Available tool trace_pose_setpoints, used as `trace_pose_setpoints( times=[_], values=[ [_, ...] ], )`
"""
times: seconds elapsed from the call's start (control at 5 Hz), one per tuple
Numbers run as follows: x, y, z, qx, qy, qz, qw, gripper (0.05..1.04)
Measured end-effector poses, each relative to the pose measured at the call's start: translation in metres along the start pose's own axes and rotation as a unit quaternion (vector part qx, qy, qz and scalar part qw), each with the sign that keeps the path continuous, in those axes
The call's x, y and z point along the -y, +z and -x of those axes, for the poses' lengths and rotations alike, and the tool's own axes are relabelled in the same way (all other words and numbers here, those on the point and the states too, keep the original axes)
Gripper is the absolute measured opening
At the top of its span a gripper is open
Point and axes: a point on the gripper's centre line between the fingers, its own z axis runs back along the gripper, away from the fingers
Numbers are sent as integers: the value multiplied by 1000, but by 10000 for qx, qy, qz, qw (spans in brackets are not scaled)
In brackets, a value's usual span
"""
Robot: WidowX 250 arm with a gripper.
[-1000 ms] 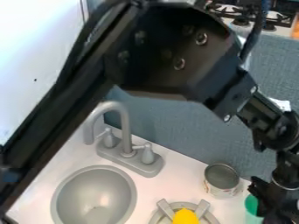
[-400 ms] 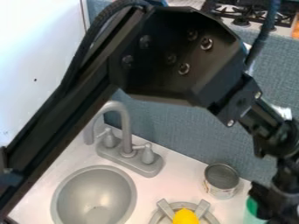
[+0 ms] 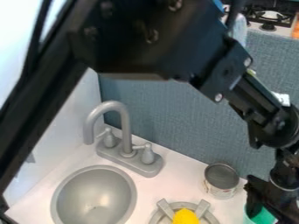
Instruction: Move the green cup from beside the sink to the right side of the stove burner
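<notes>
A grey-blue, cloth-textured wall (image 3: 175, 118) stands along the back of the white tabletop (image 3: 161, 183), meeting a smooth white wall (image 3: 70, 100) at the left. Light glares off that white wall near the top. Set in the tabletop are a round grey sink (image 3: 93, 197) and a grey faucet (image 3: 125, 131). Beyond, at upper right, is a stove (image 3: 270, 15) with black grates.

A partly hidden green object (image 3: 265, 216) with a rounded edge is at the white counter's (image 3: 181, 180) lower right.
</notes>
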Motion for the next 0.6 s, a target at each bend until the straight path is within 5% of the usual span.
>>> trace_pose_setpoints(
  times=[0.2,0.6],
  values=[
    [-4,22,8,153,213,-42,9996,1008],
    [-15,109,80,-92,1241,-143,9921,1002]
  ],
)
